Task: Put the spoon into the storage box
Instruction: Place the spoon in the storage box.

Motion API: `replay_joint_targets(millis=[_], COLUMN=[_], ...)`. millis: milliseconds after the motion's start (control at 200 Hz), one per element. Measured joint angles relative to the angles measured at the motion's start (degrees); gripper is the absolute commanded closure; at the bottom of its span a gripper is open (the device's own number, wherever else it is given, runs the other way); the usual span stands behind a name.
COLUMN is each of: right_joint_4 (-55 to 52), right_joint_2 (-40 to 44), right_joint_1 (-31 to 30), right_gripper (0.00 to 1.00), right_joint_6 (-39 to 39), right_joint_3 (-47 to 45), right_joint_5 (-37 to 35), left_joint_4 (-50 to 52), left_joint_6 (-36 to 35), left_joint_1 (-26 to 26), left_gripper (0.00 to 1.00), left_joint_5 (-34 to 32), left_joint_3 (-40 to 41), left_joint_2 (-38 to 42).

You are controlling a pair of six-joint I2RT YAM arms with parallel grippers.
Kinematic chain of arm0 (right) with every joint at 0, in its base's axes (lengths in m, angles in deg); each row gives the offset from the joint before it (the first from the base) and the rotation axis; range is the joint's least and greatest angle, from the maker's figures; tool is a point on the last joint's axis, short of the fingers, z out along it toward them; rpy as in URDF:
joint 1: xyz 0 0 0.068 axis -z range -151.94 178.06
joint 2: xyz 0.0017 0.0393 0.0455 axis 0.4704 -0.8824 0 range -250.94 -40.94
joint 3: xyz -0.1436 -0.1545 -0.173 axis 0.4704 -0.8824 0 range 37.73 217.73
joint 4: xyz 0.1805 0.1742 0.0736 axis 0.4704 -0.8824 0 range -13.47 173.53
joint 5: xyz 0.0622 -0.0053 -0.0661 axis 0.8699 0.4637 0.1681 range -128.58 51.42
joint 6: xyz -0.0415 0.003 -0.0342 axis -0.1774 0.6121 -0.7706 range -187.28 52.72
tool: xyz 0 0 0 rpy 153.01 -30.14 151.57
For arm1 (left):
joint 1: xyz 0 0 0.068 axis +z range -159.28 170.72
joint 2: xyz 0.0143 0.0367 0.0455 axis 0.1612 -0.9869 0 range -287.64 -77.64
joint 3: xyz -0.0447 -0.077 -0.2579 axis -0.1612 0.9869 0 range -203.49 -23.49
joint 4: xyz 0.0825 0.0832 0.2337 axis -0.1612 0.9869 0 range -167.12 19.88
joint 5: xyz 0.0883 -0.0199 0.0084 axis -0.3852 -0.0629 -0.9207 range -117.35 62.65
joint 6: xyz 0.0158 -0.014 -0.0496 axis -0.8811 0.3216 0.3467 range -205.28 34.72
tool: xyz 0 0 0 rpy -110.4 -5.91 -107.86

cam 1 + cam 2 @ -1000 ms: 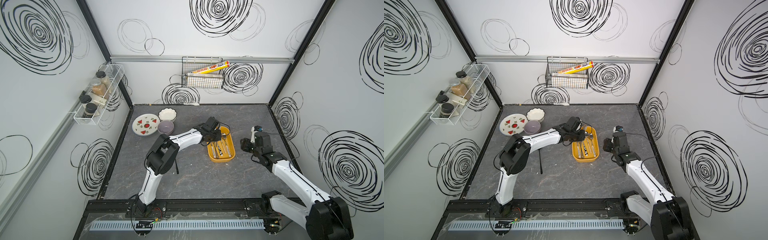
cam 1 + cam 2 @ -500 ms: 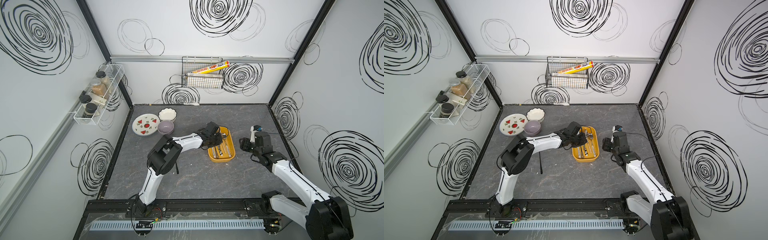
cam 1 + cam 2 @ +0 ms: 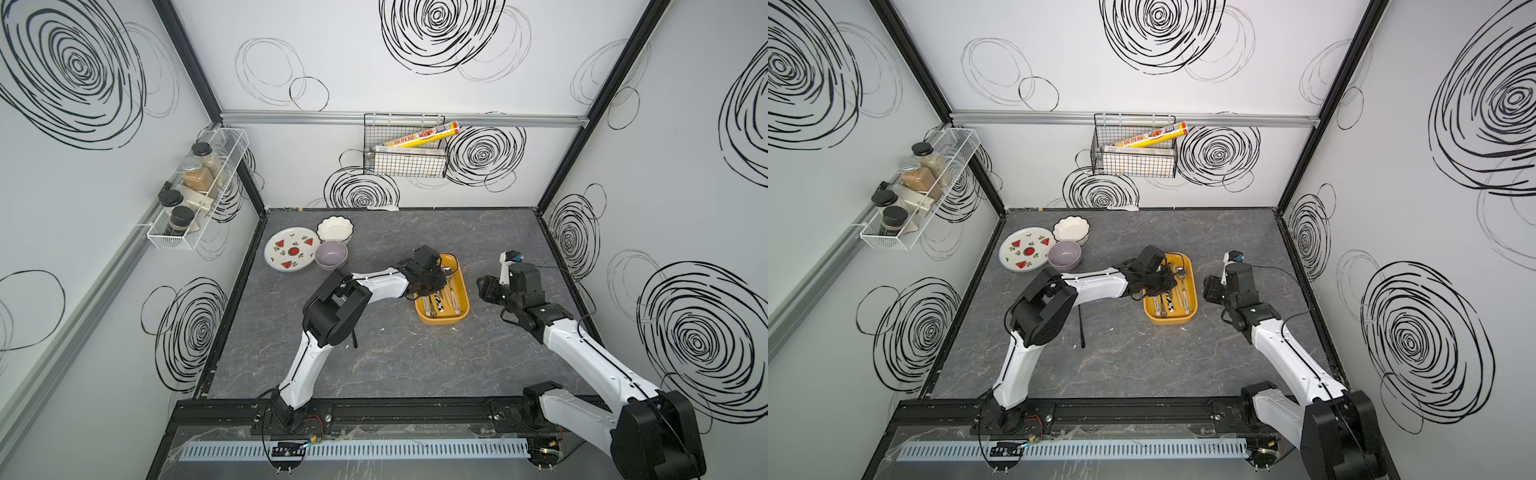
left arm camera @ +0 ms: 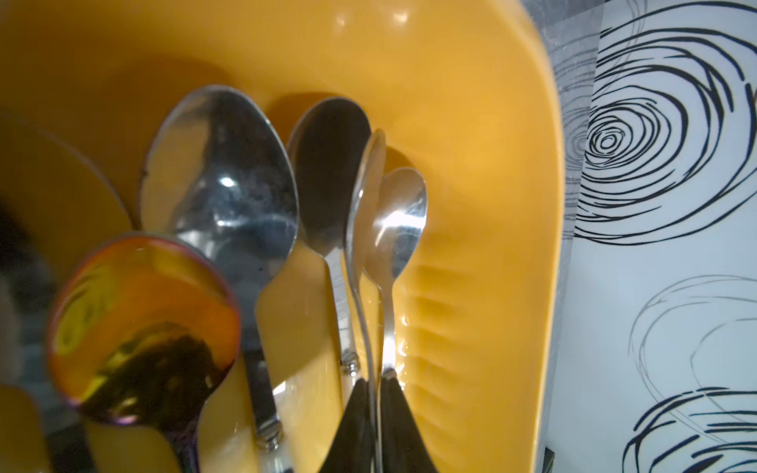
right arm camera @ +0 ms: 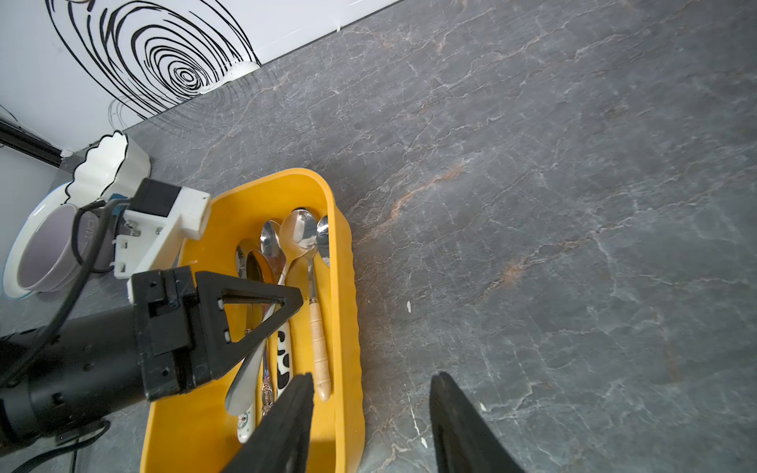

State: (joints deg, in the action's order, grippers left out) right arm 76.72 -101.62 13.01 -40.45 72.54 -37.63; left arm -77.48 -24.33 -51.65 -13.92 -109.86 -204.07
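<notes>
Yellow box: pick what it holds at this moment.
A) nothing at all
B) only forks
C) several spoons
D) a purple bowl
C: the right wrist view shows several spoons lying lengthwise, side by side, inside the yellow box.

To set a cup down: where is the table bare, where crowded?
Bare: grey marbled tabletop between the shallow yellow plastic storage box and the back wall, and in front of the box. Crowded: around the watermelon plate and purple bowl.
</notes>
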Motion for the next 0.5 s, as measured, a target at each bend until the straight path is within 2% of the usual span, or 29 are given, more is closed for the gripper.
replay_joint_targets(millis=[250, 501], right_joint_4=[0.02, 0.11], right_joint_2=[-0.33, -0.66], right_joint_1=[0.02, 0.02], right_gripper=[0.49, 0.50], right_joint_6=[0.00, 0.00], right_joint_3=[0.00, 0.00], right_joint_5=[0.87, 1.46], left_joint_4=[0.04, 0.46], left_joint_6=[0.28, -0.35], left_joint_1=[0.00, -0.20], left_gripper=[0.77, 0.74], left_joint_5=[0.02, 0.04], left_joint_3=[-1.42, -1.42], left_joint_2=[-0.52, -0.52])
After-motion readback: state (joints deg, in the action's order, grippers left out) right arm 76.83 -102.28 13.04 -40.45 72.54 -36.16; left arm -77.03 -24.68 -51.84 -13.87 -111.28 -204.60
